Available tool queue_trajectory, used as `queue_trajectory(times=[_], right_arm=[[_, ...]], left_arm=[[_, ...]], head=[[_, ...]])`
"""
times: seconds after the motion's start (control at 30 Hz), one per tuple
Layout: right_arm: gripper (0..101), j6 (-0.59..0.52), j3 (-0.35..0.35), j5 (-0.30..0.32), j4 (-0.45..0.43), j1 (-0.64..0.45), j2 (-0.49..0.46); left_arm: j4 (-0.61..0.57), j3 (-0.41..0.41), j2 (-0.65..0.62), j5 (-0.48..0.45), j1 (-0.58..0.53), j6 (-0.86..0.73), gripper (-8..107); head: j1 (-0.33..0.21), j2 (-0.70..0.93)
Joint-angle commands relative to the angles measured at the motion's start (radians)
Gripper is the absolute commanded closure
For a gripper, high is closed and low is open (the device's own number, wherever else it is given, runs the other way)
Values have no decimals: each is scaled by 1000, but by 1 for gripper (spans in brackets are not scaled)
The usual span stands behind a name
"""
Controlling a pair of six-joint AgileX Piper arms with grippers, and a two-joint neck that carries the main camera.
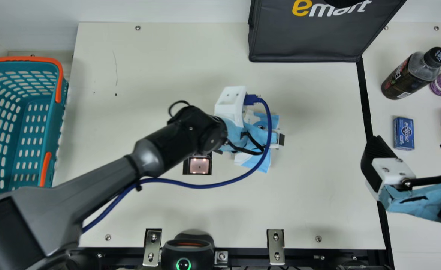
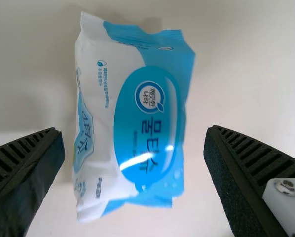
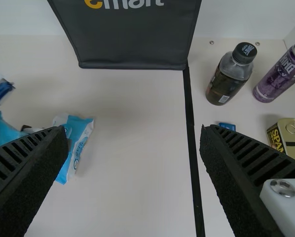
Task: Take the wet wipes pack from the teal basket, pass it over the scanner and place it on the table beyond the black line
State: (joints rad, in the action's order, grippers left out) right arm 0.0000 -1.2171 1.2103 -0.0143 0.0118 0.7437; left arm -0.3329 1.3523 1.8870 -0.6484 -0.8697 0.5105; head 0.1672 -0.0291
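As the left gripper (image 2: 134, 130) hangs wide over the wipes pack (image 2: 132, 116), a squeeze right now would close on air.

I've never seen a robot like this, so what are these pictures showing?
This is a robot with two arms at a cream table. The main picture comes from its neck camera. The other two come from its wrists, so black fingers look close. The left claw is open above a blue-and-white wet wipes pack. The right claw is open too, so nothing is held. Past the black line are a dark bottle, a purple can, a blue box and a yellow tin. There's also a teal basket and a black bag.
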Motion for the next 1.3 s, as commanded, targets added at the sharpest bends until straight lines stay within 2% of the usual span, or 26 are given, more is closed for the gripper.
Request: queue_trajectory(times=[0.0,0.33,0.67,0.93,1.27], right_arm=[[6,0,0,0,0,0,0],[6,0,0,0,0,0,0],[6,0,0,0,0,0,0],[6,0,0,0,0,0,0],[6,0,0,0,0,0,0]], left_arm=[[-92,-42,-65,3,16,-103,9],[-305,-230,-346,-36,154,-380,9],[-359,-383,-628,-172,380,-542,9],[-280,-432,-816,-301,572,-586,9],[-15,-389,-977,-425,742,-566,9]], head=[[-29,2],[-29,2],[-29,2],[-29,2],[-29,2]])
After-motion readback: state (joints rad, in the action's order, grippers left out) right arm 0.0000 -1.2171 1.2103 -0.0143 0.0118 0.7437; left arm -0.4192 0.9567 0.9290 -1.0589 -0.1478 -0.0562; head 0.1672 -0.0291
